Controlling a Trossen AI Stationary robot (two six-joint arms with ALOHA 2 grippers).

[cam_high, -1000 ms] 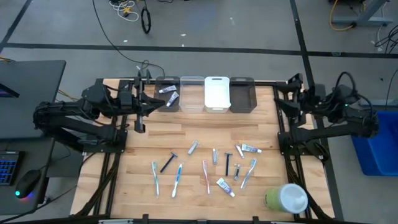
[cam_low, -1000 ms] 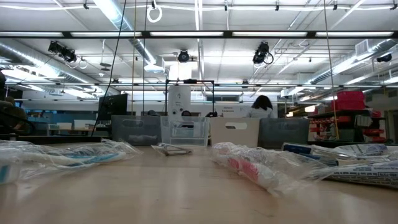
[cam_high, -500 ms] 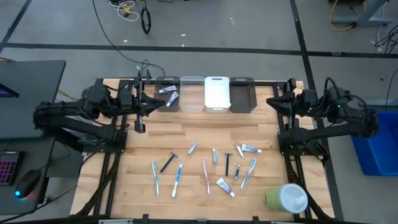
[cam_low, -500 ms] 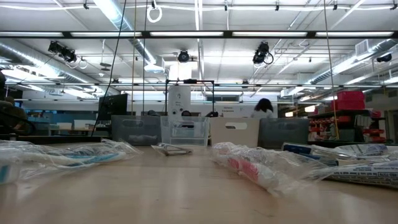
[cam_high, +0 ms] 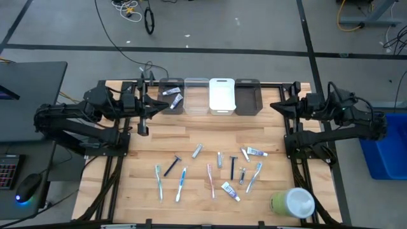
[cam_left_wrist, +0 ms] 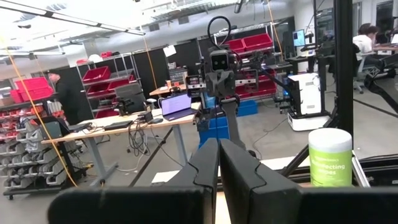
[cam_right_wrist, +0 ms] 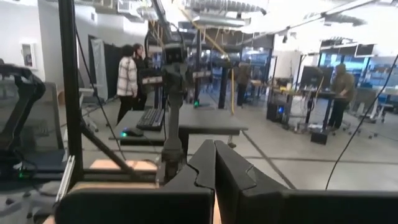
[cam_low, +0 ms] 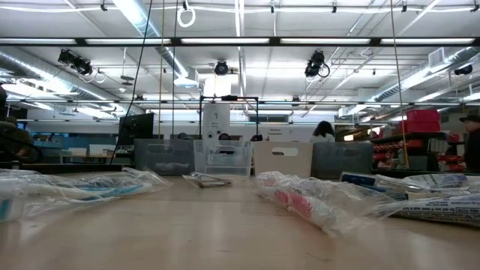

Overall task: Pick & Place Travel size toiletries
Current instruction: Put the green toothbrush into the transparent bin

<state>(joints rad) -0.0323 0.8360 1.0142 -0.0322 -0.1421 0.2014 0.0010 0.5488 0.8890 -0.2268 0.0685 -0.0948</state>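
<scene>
The travel size toiletries (cam_high: 210, 168) lie scattered flat on the wooden table's near middle: toothbrushes (cam_high: 182, 183), a black razor (cam_high: 172, 165), toothpaste tubes (cam_high: 230, 190) and a grey tube (cam_high: 197, 150). In the low view they show as wrapped items (cam_low: 300, 199). Two more lie in the leftmost bin (cam_high: 172, 97). My left gripper (cam_high: 160, 104) is shut, held level above the table's far left. My right gripper (cam_high: 275, 105) is shut, level above the far right. Each wrist view shows its own gripper, left (cam_left_wrist: 218, 155) and right (cam_right_wrist: 214, 155), with fingers together and nothing between them.
Four bins stand in a row along the far edge: dark (cam_high: 172, 86), clear (cam_high: 196, 95), white (cam_high: 222, 95), dark (cam_high: 247, 97). A large green-and-white round container (cam_high: 292, 202) lies at the near right corner. People stand in the room beyond the table.
My right gripper has shut on nothing and tipped down toward level, so its fingertips reach a little farther toward the table's left. The toiletries have not moved.
</scene>
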